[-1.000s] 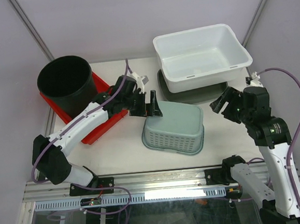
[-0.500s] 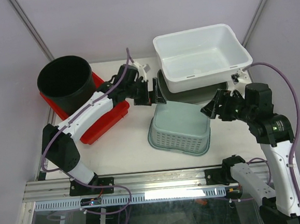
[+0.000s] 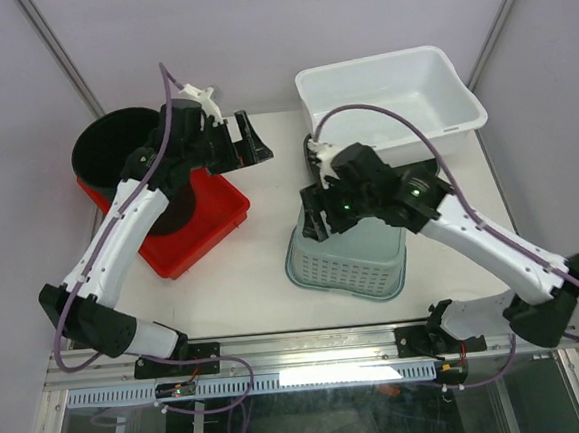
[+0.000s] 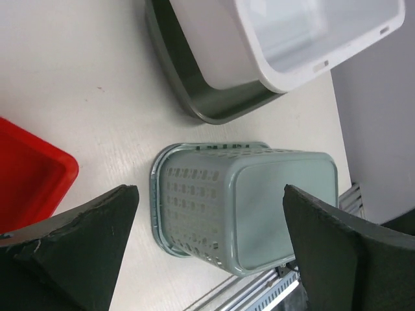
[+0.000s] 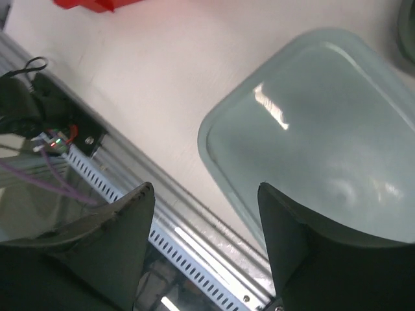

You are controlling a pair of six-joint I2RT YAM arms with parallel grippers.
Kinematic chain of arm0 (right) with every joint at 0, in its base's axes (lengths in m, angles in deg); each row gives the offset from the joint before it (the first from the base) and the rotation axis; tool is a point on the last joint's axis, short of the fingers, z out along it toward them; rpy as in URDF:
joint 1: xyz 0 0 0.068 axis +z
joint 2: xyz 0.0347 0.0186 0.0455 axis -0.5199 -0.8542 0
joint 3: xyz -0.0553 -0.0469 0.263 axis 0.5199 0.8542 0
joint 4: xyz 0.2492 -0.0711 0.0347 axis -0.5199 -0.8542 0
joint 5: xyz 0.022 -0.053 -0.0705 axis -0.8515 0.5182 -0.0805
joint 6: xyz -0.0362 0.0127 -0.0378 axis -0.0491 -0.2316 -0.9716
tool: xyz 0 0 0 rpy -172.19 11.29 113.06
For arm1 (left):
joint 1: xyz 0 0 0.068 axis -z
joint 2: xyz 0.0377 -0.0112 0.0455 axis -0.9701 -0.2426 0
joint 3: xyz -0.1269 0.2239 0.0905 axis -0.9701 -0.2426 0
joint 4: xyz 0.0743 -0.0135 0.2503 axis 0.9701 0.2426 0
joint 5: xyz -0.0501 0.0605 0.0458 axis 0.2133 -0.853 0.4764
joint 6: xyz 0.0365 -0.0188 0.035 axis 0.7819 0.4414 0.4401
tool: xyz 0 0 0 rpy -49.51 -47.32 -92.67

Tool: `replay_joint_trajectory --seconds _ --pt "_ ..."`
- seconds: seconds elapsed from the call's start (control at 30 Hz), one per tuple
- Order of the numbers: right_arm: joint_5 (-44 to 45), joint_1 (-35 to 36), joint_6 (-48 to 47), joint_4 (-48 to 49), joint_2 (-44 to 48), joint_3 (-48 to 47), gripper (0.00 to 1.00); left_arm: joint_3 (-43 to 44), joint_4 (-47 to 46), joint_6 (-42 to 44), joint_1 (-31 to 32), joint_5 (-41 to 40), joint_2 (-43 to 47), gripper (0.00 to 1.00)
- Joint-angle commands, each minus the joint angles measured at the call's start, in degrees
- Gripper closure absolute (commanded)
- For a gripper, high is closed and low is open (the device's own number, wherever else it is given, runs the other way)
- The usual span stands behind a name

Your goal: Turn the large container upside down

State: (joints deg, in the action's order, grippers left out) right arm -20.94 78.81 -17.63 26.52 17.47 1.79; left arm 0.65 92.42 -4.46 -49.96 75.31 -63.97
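Top external: right end effector (image 3: 317,217), jaws apart, covers part of the basket (image 3: 351,264); left end effector (image 3: 247,148) wide.

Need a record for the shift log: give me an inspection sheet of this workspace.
Surface: white table, no spills seen.
Job's things: grey-green basket upside down, rim on the table.
Clutter: black bucket upright on red tray; white tub upright on dark grey tray.
Grippers: left gripper jaws open, empty, held high beside the bucket; right gripper jaws open over the basket's base, holding nothing.
Cables: purple cable loops off each arm, no snag seen.
Surroundings: grey walls, metal rail at near edge.
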Motion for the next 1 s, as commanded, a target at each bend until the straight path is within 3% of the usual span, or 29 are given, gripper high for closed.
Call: replay_joint_trajectory --seconds 0.0,0.07,0.23,0.37,0.6,0.87,0.97 --pt "16.8 5.3 -0.9 0.5 -8.9 -9.5 0.33 -1.4 -1.8 -6.1 -0.5 -8.3 8.9 0.01" --pt "15.2 6.0 -2.0 3.5 -11.6 -10.8 0.36 -4.6 -3.8 -7.7 -0.5 -10.5 11.6 0.01" --pt "11.0 6.0 -3.3 9.5 -18.8 -13.3 0.73 -7.1 -4.5 -8.4 -0.6 -13.5 14.0 0.01" --pt "11.0 6.1 0.1 11.7 -24.0 -14.9 0.95 -9.0 -5.8 -9.2 -0.5 -14.6 15.7 0.01" --pt "17.7 4.5 5.8 9.6 -23.7 -8.6 1.0 -11.6 -8.2 -8.3 -0.5 -10.2 15.5 0.01" --pt "23.6 -14.2 9.2 4.0 -6.0 5.1 1.0 -12.6 -9.8 -4.6 1.4 -1.7 9.5 0.01" --pt "23.6 -16.6 9.3 2.8 0.4 4.9 1.0 -12.0 -10.2 -3.8 4.1 -1.8 7.8 0.01"
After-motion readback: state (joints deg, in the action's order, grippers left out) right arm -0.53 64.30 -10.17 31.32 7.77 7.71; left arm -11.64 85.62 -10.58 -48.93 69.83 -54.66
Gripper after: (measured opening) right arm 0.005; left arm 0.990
